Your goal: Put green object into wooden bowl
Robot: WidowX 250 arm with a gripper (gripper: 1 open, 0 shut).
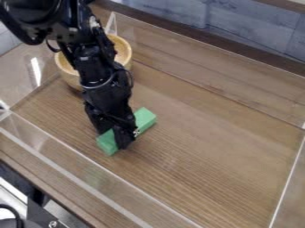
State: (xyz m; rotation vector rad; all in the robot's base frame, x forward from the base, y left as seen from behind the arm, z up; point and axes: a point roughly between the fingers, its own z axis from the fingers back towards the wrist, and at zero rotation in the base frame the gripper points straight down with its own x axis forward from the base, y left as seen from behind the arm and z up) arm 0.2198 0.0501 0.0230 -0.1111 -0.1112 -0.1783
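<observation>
The green object (pixel 144 119) is a bright green bar lying diagonally on the wooden table floor, left of centre. My gripper (pixel 123 135) has come down onto its middle. The black fingers (pixel 120 130) straddle the bar's sides and hide its middle, so only its two ends show. Whether the pads press on the bar does not show. The wooden bowl (pixel 119 52) stands at the back left, partly hidden behind the arm, well apart from the bar.
Clear plastic walls (pixel 36 134) ring the wooden table surface (pixel 215 142); the front wall runs close to the bar's lower end. The black arm (pixel 71 36) leans in from the upper left, in front of the bowl.
</observation>
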